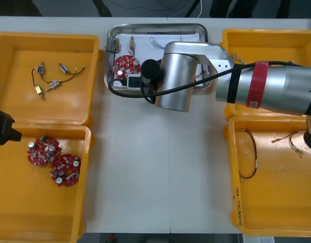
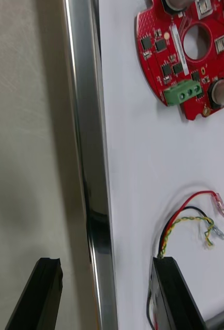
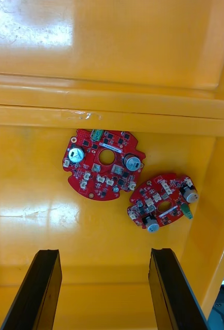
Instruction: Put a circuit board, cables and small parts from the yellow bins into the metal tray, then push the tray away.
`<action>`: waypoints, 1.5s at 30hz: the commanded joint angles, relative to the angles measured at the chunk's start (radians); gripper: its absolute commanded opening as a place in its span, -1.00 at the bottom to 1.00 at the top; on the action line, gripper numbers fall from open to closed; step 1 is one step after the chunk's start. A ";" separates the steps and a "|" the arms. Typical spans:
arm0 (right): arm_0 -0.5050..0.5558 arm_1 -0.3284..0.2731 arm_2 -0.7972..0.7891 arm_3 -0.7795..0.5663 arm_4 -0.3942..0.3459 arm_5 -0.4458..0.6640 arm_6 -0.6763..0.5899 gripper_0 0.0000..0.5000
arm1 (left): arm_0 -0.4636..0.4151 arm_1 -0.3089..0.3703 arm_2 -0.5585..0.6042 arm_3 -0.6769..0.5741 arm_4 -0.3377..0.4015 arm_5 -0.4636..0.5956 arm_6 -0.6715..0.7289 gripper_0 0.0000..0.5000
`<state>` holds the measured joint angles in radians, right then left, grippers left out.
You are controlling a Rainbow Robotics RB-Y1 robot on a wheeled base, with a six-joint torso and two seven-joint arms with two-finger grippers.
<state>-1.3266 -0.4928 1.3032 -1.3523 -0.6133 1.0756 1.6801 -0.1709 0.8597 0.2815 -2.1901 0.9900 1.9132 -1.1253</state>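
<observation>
The metal tray (image 1: 155, 26), white inside, sits at the table's far middle and holds a round red circuit board (image 1: 126, 65) and a red and yellow cable (image 2: 194, 216). My right arm (image 1: 176, 81) reaches over the tray's near edge. In the right wrist view my right gripper (image 2: 105, 263) is open and straddles the tray's shiny rim (image 2: 88, 154), one finger on the table side and the other inside the tray beside the cable. The circuit board (image 2: 189, 56) lies farther along inside. My left gripper (image 3: 104, 253) hangs open above two circuit boards (image 3: 104, 162) (image 3: 160, 201) in the near left yellow bin.
The far left bin (image 1: 8, 76) holds a black cable and small metal parts (image 1: 51, 83). The near left bin (image 1: 24, 212) has two boards (image 1: 44, 150). The near right bin (image 1: 277, 212) holds cables (image 1: 249, 157). The far right bin (image 1: 277, 40) stands beside the tray.
</observation>
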 commanded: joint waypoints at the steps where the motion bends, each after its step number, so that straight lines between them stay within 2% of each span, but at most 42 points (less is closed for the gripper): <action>1: -0.057 0.005 -0.093 -0.050 -0.029 0.103 0.044 1.00 | 0.022 0.045 0.033 -0.027 0.007 0.007 -0.067 1.00; 8: -0.057 0.014 -0.168 -0.140 -0.114 0.254 0.036 1.00 | 0.022 0.045 0.033 -0.027 0.007 0.007 -0.067 1.00; 14: -0.043 0.017 -0.222 -0.252 -0.117 0.380 0.021 1.00 | 0.022 0.045 0.033 -0.027 0.007 0.007 -0.067 1.00; 20: 0.076 0.031 -0.433 -0.318 -0.192 0.511 0.001 1.00 | 0.022 0.045 0.033 -0.027 0.007 0.007 -0.067 1.00; 24: 0.121 0.033 -0.522 -0.372 -0.198 0.592 -0.013 1.00 | 0.022 0.045 0.033 -0.027 0.007 0.007 -0.067 1.00; 30: 0.208 0.031 -0.636 -0.493 -0.194 0.727 -0.138 1.00 | 0.022 0.045 0.033 -0.027 0.007 0.007 -0.067 1.00; 34: 0.287 0.031 -0.722 -0.597 -0.164 0.844 -0.247 1.00 | 0.022 0.045 0.033 -0.027 0.007 0.007 -0.067 1.00; 38: 0.372 0.026 -0.825 -0.705 -0.128 0.844 -0.341 1.00 | 0.022 0.045 0.033 -0.027 0.007 0.007 -0.067 1.00; 45: 0.501 -0.026 -0.966 -0.832 -0.132 0.844 -0.487 1.00 | 0.022 0.045 0.033 -0.027 0.007 0.007 -0.067 1.00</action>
<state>-0.8778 -0.4788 0.4087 -2.1174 -0.7490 1.9167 1.2467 -0.1705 0.8599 0.2816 -2.1905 0.9900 1.9133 -1.1254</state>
